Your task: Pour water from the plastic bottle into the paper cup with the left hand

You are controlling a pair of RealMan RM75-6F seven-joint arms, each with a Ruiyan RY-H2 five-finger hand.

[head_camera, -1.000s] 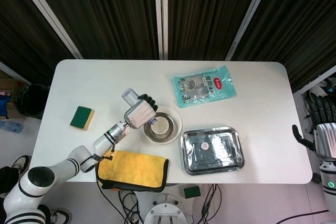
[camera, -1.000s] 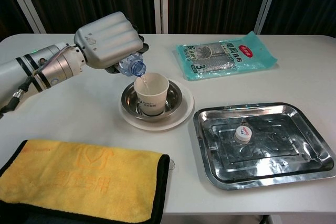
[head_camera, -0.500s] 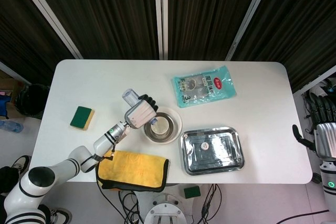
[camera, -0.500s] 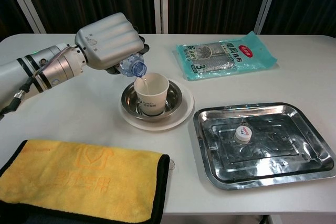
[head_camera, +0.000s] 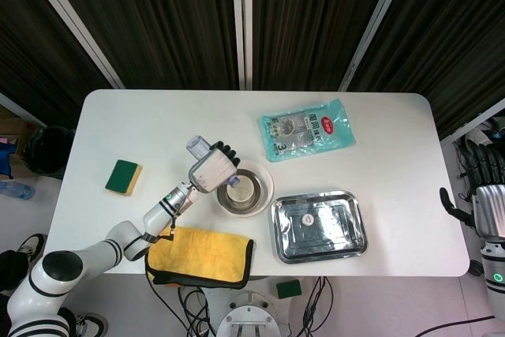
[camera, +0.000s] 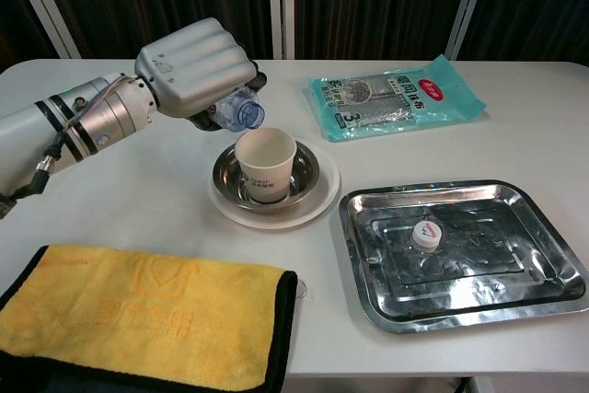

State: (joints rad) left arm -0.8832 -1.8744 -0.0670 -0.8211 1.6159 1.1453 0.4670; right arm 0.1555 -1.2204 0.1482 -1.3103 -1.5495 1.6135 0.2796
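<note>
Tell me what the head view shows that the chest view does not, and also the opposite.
Only the head view shows the green sponge and the right hand beside the table's edge. Only the chest view shows the bottle's open mouth just above the paper cup. Both show the left hand holding the plastic bottle, the steel tray, the yellow towel and the green packet.

White table; yellow cloth, black-edged; green-and-yellow sponge; teal printed packet; silver tray; clear plastic bottle; white paper cup.
</note>
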